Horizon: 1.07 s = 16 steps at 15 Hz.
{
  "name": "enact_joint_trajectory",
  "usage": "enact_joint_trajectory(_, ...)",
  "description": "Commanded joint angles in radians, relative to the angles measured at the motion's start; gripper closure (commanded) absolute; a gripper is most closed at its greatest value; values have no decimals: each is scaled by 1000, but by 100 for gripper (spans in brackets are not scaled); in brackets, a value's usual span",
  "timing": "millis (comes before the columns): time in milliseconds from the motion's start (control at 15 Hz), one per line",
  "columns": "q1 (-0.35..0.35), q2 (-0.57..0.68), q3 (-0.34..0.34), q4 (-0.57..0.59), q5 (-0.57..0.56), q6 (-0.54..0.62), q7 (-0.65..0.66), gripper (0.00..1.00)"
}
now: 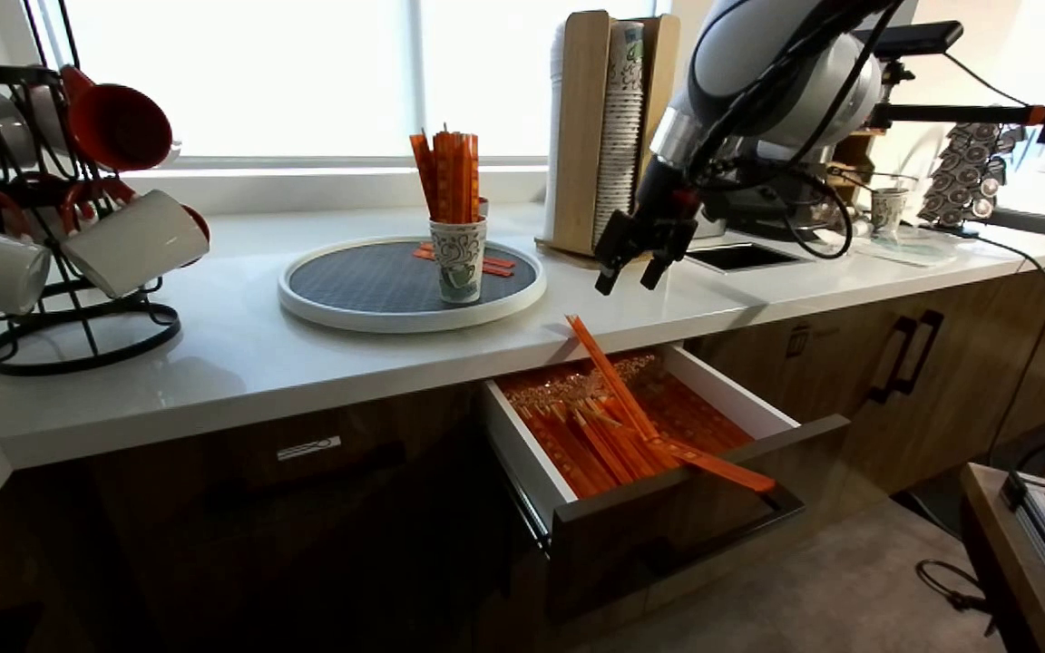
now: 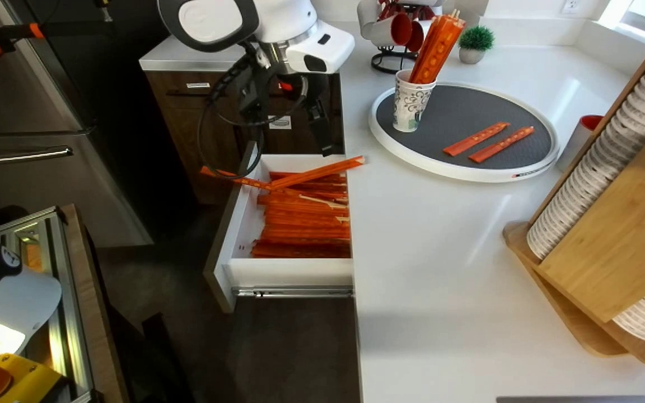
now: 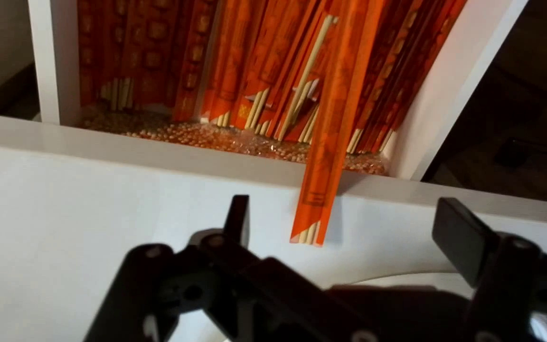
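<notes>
My black gripper (image 1: pixel 629 283) is open and empty above the white counter edge; it also shows in the wrist view (image 3: pixel 342 213). Between its fingers in the wrist view, but apart from them, is the end of an orange chopstick packet (image 3: pixel 323 175). This packet leans out of the open drawer (image 2: pixel 289 274), its end over the counter edge (image 1: pixel 615 376). Another packet (image 1: pixel 717 467) lies across the drawer front. Several packets (image 2: pixel 305 224) fill the drawer. A patterned paper cup (image 1: pixel 460 268) holding upright packets (image 2: pixel 437 47) stands on the round grey turntable (image 2: pixel 462 112), beside two lying packets (image 2: pixel 487 141).
A wooden holder with stacked cups (image 1: pixel 581 136) stands on the counter behind the gripper. A black rack of mugs (image 1: pixel 78 313) stands at the counter's far end, near a small plant (image 2: pixel 476 39). A steel fridge (image 2: pixel 48 184) stands beyond the drawer.
</notes>
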Motion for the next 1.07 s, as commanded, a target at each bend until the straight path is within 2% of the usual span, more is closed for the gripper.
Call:
enact_joint_trajectory(0, 70, -51, -62, 45, -110, -144, 146, 8)
enact_joint_trajectory(67, 80, -57, -67, 53, -125, -164, 174, 13)
enact_joint_trajectory(267, 87, -68, -58, 52, -128, -184, 201, 14)
enact_joint_trajectory(467, 89, -68, -51, 33, -114, -163, 193, 11)
enact_joint_trajectory(600, 84, -60, -47, 16, -103, -137, 179, 7)
enact_joint_trajectory(667, 81, -52, -44, 4, -98, -114, 171, 3)
enact_joint_trajectory(800, 76, -46, -40, -16, -85, -97, 161, 0)
enact_joint_trajectory(867, -111, -82, 148, -28, -149, -69, 200, 0)
enact_joint_trajectory(933, -155, -75, 194, -35, -136, -55, 190, 0)
enact_joint_trajectory(1000, -233, -72, 277, -49, -131, -26, 186, 0)
